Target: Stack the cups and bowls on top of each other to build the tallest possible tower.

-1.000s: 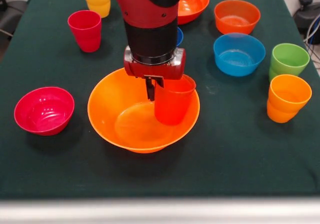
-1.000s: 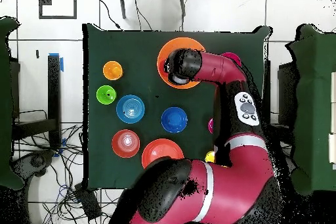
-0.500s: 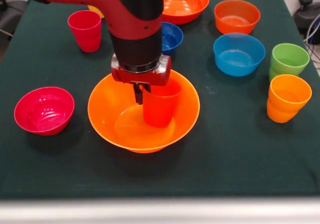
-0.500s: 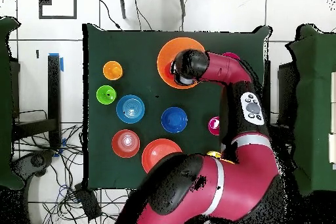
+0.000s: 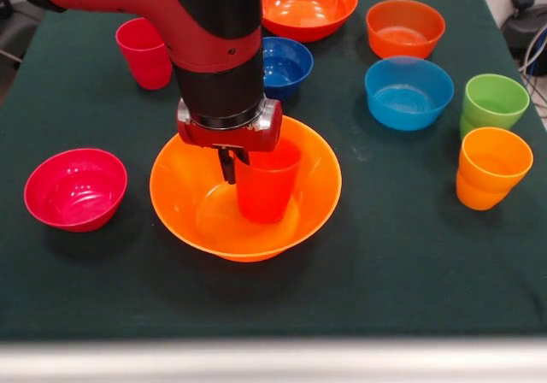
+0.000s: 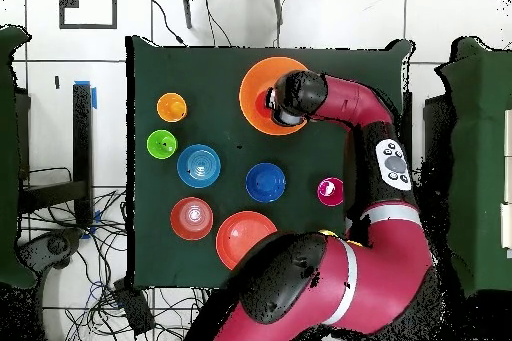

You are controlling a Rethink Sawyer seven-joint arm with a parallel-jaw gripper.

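The gripper [image 5: 232,166] stands over the big orange bowl [image 5: 184,195], closed on the rim of a red-orange cup [image 5: 267,185] that sits upright inside the bowl, near its middle; whether the cup's base touches the bowl floor cannot be told. Taking that bowl as the mark in the front view: the magenta bowl [image 5: 75,188] lies to its left, the dark blue bowl [image 5: 286,65] just behind it, the red-orange bowl [image 5: 308,5] farther behind, the crimson cup [image 5: 143,51] behind and left, the light blue bowl [image 5: 408,92] behind and right, the green cup [image 5: 493,103] and orange cup [image 5: 491,167] well to its right.
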